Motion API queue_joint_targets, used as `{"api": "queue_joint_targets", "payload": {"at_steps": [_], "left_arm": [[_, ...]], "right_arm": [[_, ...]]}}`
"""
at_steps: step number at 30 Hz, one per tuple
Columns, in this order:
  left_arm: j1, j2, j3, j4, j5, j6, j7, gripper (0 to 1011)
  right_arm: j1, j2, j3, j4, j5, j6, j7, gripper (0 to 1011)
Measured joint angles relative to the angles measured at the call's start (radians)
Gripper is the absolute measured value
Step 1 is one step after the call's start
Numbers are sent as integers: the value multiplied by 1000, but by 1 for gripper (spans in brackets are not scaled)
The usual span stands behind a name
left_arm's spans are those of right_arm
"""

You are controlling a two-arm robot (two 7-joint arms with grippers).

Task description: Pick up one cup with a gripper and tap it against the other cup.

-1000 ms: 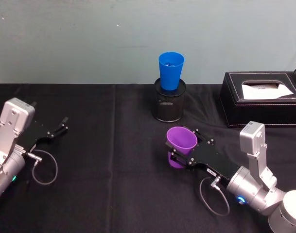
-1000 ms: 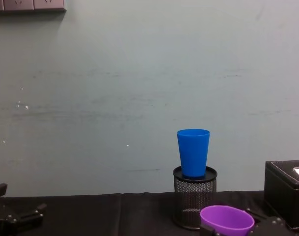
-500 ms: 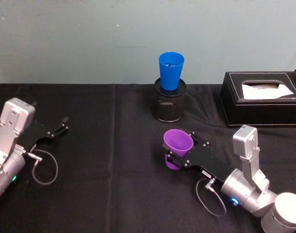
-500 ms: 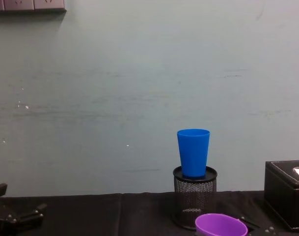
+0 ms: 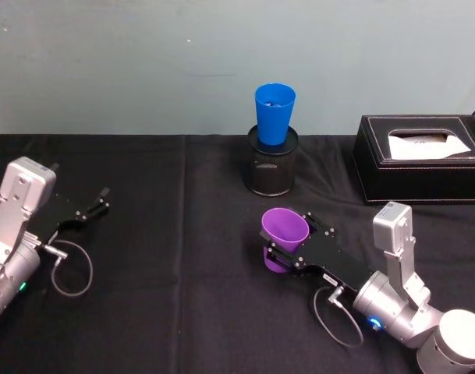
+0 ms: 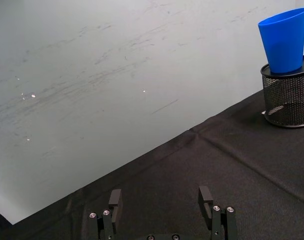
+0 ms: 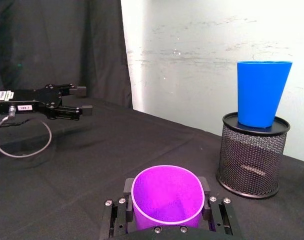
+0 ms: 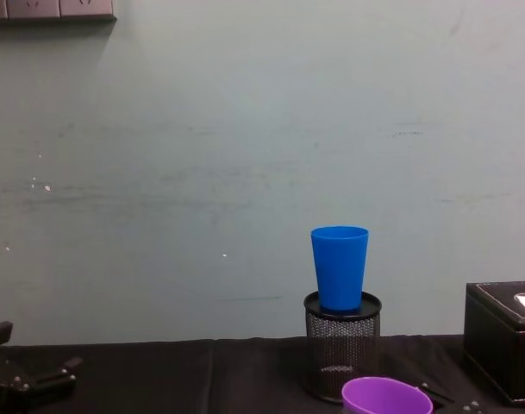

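Two cups mattered, and they stood apart — the purple cup (image 5: pixel 284 238) was clasped in the right gripper (image 5: pixel 288 249) low over the black surface (image 5: pixel 167 257), while the blue cup (image 5: pixel 274 114) sat upright on the closed top of a black mesh pen holder (image 5: pixel 271 170) near the back wall. From the gripper, the blue cup lay ahead, toward the wall, and higher up, raised on the holder. In the right wrist view the gripper's fingers (image 7: pixel 126 200) pressed the purple cup's sides from both flanks, mouth up, its long axis close to vertical with a slight lean. The blue cup's long axis was vertical too, rim up and narrow base down on the holder.

By my judgement the grasp was made and the tap already over: the coming move would be to let go of the purple cup and draw the gripper away. A hard knock might topple the blue cup from its perch.

At the left edge the left gripper (image 5: pixel 90 206) hovered above the cloth, fingers spread and empty — well apart from both cups. A black tissue box (image 5: pixel 420 160) stood to the right.
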Motion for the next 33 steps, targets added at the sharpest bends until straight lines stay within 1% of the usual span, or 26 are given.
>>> {"api": "queue_joint_targets", "payload": {"at_steps": [2, 3, 5, 6, 10, 12, 16, 18, 21, 25, 27, 28, 31, 33], "left_arm": [[0, 0, 0, 0, 0, 0, 0, 1000], [0, 0, 0, 0, 0, 0, 0, 1000], [0, 0, 0, 0, 0, 0, 0, 1000], [0, 0, 0, 0, 0, 0, 0, 1000], [0, 0, 0, 0, 0, 0, 0, 1000], [0, 0, 0, 0, 0, 0, 0, 1000], [0, 0, 0, 0, 0, 0, 0, 1000], [0, 0, 0, 0, 0, 0, 0, 1000], [0, 0, 0, 0, 0, 0, 0, 1000], [0, 0, 0, 0, 0, 0, 0, 1000], [0, 0, 0, 0, 0, 0, 0, 1000], [0, 0, 0, 0, 0, 0, 0, 1000], [0, 0, 0, 0, 0, 0, 0, 1000], [0, 0, 0, 0, 0, 0, 0, 1000]], "right_arm": [[0, 0, 0, 0, 0, 0, 0, 761], [0, 1, 0, -1, 0, 0, 0, 807], [0, 1, 0, -1, 0, 1, 0, 833], [-1, 1, -1, -2, 0, 1, 0, 882], [-1, 1, -1, -3, -1, 1, -1, 984], [-1, 1, -1, -3, -1, 2, -1, 1004], [-1, 2, -1, -3, -1, 2, -2, 1004], [-6, 3, 2, -20, -1, 4, -5, 1004], [-20, 11, 14, -71, 5, 13, -11, 1004], [-34, 21, 24, -121, 11, 31, -21, 1004], [-47, 31, 34, -162, 15, 47, -33, 1004], [-60, 37, 44, -191, 16, 59, -48, 1004], [-79, 46, 62, -234, 15, 80, -80, 1004], [-99, 53, 81, -274, 10, 104, -118, 1004]]}}
